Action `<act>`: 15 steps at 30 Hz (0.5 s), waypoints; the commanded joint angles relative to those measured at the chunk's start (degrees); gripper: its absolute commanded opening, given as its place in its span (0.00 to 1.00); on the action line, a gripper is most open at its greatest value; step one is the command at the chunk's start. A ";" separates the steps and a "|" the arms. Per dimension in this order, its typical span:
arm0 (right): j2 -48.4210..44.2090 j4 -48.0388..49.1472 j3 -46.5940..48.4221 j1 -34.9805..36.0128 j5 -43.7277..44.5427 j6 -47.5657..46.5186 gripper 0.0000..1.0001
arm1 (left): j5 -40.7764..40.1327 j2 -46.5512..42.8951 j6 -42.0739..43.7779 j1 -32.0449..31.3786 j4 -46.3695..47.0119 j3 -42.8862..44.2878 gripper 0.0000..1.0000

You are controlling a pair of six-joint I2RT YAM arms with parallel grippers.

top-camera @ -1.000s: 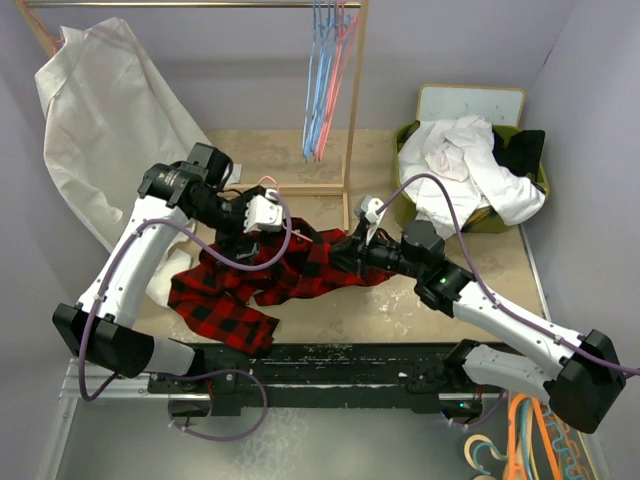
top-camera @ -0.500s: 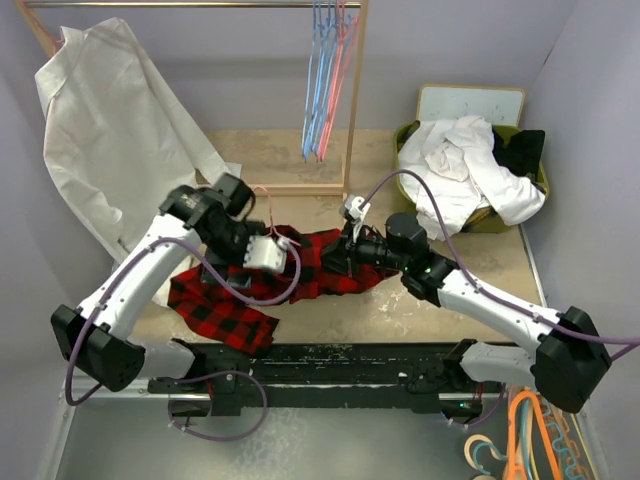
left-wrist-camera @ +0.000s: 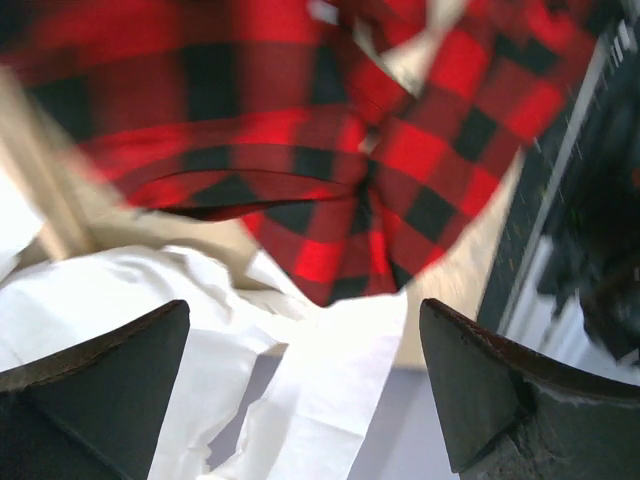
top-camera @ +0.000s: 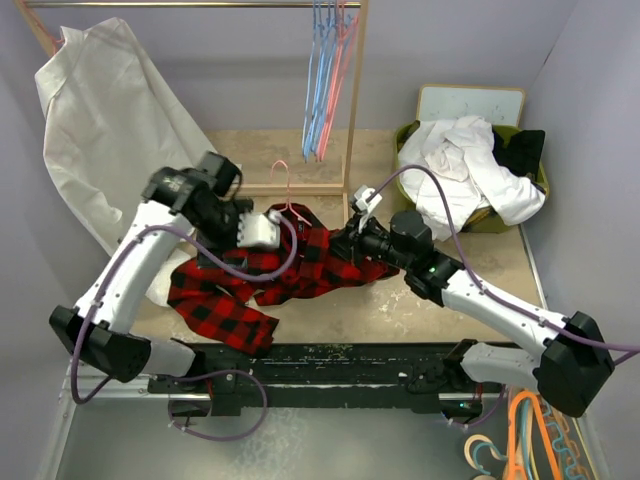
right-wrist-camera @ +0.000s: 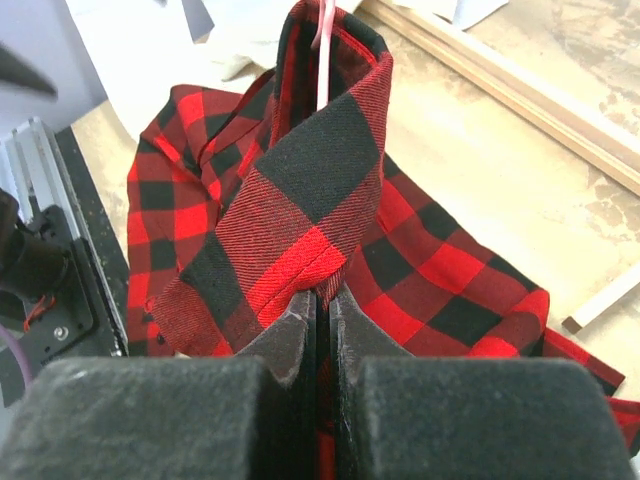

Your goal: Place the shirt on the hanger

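Shirt (right-wrist-camera: pixel 300 190): woven cloth, twill ribbing seen, matt. Bench (right-wrist-camera: pixel 520 180): mottled beige, matt, stone-like. Rack (top-camera: pixel 350 120): bare light wood. Right hand (right-wrist-camera: pixel 322 300): black, grainy, matt.

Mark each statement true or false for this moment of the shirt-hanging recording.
1. The right claw is shut on the plaid shirt. True.
2. The pink hanger pokes out of the shirt's collar. True.
3. The left claw grips the pink hanger. False: it stands open above the shirt, holding nothing.
4. The plaid shirt hangs from the rail. False: it lies on the table; a white garment hangs from the rail.
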 commanded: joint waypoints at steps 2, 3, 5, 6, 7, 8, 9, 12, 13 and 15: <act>-0.90 0.12 3.43 3.23 -0.70 -3.93 0.00 | 15.97 -4.68 -14.12 7.11 4.74 14.63 0.99; -0.98 -0.55 4.30 3.90 -0.20 -4.70 0.00 | 15.52 -6.59 -16.12 7.57 6.70 15.99 0.99; -0.74 -2.28 6.73 4.83 0.04 -6.04 0.00 | 12.14 -11.37 -20.73 7.66 13.12 18.51 0.99; -0.50 -3.30 8.38 5.33 0.49 -6.42 0.00 | 9.63 -13.33 -22.76 7.87 16.24 20.47 0.99; -0.06 -4.65 10.73 6.13 1.36 -6.86 0.00 | 7.83 -13.76 -24.44 9.31 17.93 24.40 0.99; 0.53 -6.05 13.58 7.24 3.16 -7.46 0.00 | 4.76 -13.40 -26.58 11.18 19.60 28.37 0.99; 1.34 -7.46 17.12 8.52 6.25 -8.07 0.00 | 0.33 -13.23 -28.39 12.94 22.08 31.83 0.99; 3.80 -8.65 25.07 12.10 12.03 -10.69 0.00 | -13.65 -12.05 -30.90 17.37 31.32 38.99 0.99; 4.66 -8.19 27.12 13.01 13.31 -11.24 0.00 | -17.29 -11.56 -30.27 18.50 33.29 40.41 0.99; 7.23 -7.30 31.87 13.76 15.79 -11.75 0.00 | -22.77 -10.55 -29.45 20.44 36.30 43.18 0.99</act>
